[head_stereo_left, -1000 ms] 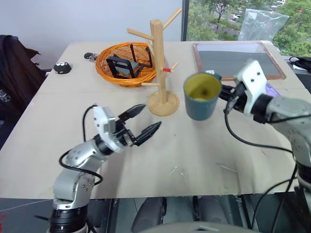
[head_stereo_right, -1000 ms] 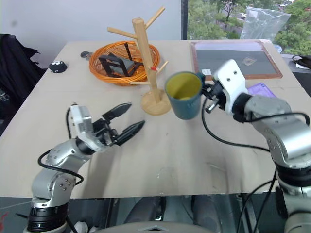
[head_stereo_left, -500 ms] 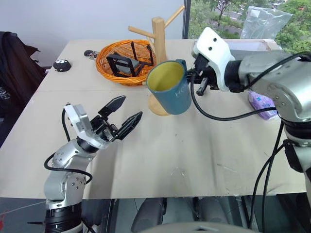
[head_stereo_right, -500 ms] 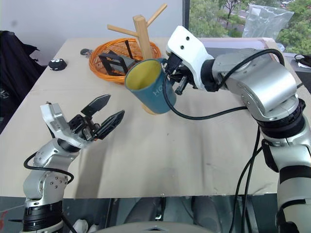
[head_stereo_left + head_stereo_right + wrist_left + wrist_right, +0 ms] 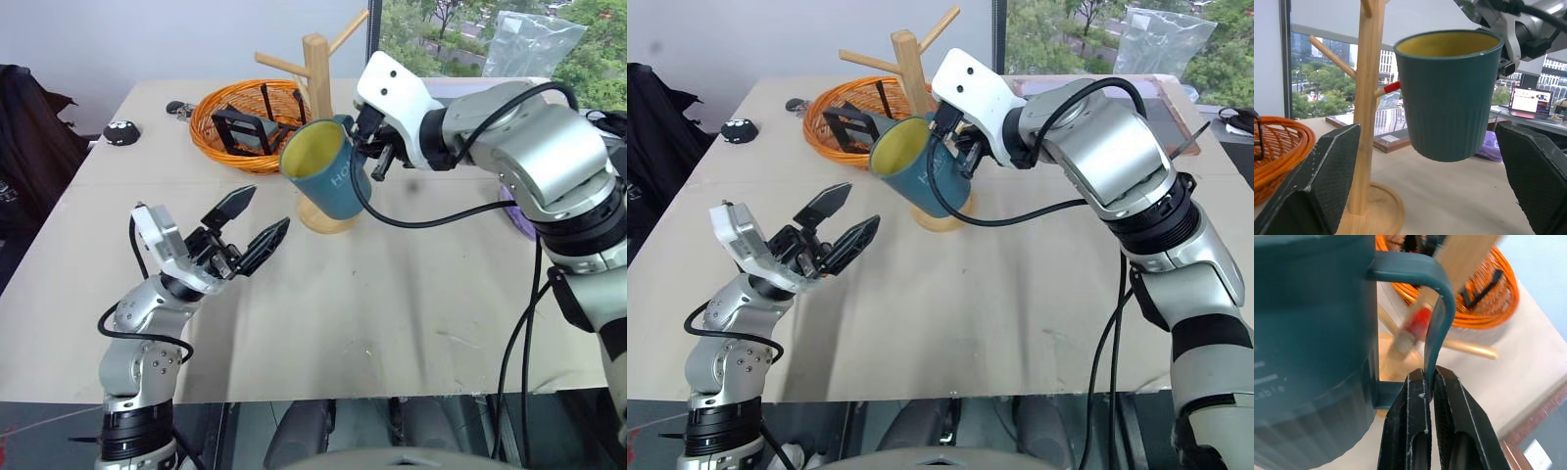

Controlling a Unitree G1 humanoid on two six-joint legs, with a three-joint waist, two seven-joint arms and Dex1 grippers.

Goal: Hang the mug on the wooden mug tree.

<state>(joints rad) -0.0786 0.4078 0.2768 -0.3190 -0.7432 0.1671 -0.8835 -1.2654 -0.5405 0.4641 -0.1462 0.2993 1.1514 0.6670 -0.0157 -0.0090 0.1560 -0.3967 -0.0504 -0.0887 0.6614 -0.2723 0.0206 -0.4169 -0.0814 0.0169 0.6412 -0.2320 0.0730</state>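
While your right gripper point(image 5: 1426, 382) pinches the mug point(image 5: 328, 181) by its handle point(image 5: 1437, 308), mug hangs just in front of the wooden mug tree point(image 5: 318, 73). Red-tipped peg point(image 5: 1418, 323) sits right behind the loop; left gripper point(image 5: 250, 225) idle, spread.

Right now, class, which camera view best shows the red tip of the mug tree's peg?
The right wrist view: the red tip appears through the mug's handle loop, above the right hand pinching the handle. The left wrist view shows it smaller, beside the mug. In both eye views the mug covers it.
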